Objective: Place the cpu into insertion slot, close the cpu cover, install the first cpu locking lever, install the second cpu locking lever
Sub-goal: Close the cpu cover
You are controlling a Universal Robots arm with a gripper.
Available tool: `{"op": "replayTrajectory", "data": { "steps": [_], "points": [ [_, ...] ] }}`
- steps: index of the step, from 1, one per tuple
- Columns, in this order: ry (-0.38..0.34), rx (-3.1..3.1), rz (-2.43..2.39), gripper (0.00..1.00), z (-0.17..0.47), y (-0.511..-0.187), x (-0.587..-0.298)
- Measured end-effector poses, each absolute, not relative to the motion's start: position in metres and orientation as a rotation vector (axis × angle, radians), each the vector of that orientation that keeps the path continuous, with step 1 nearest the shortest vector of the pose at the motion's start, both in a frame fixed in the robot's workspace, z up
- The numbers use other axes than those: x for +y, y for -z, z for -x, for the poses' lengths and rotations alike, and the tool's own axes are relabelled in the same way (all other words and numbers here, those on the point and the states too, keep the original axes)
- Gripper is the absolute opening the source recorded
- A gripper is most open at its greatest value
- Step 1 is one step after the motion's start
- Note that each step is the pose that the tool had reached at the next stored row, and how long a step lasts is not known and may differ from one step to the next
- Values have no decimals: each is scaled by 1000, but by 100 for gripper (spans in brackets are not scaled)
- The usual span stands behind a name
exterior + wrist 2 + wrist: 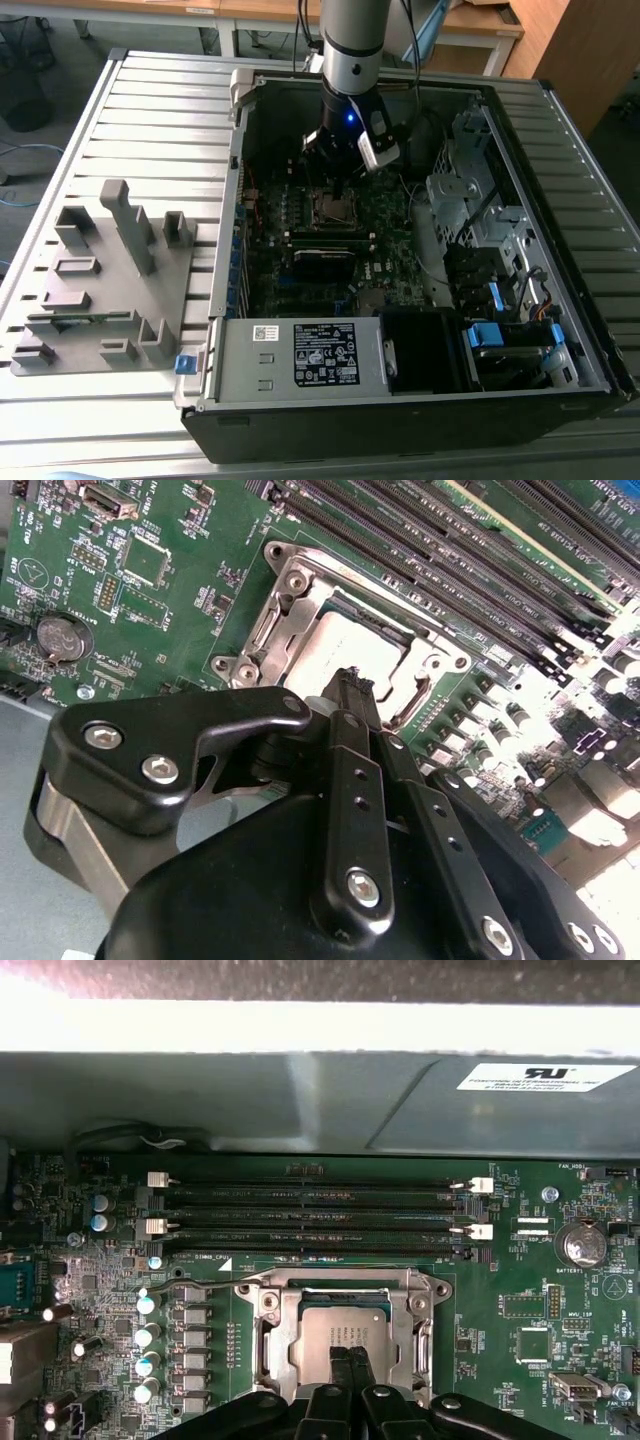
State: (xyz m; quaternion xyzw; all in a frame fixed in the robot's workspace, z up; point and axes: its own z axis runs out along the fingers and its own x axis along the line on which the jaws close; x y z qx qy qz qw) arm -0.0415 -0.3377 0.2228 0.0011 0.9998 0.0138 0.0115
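Right, hovering with gripper (pixel 340 188) over insertion slot (pixel 338 208), upper centre of ext. view, inside open PC case (pixel 560 130). Jaws pressed together, clamped on nothing, tips just above cpu (pixel 335 1322), seated in slot in both wrist views. Looks like cpu cover (pixel 276 1335) down flat round chip, so prob. at locking stage; can't tell if latched. Calls for fine, low aim beside socket, w/o scraping chip top.

In the exterior view the desk (pixel 150 110) was bright, but the inside of the computer case (pixel 400 425) was dark and shadowy. A small blue light (pixel 349 119) glowed on the arm (pixel 352 40). In the first wrist view white glare ran along the case wall (pixel 300 1100). In the second wrist view the circuit board (pixel 180 540) was washed out white in one part.
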Motion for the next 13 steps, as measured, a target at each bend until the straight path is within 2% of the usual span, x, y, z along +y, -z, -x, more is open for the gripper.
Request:
{"op": "replayTrajectory", "data": {
  "steps": [13],
  "points": [
    [-43, 3118, -3, 11, 46, -224, -338]
  ]
}}
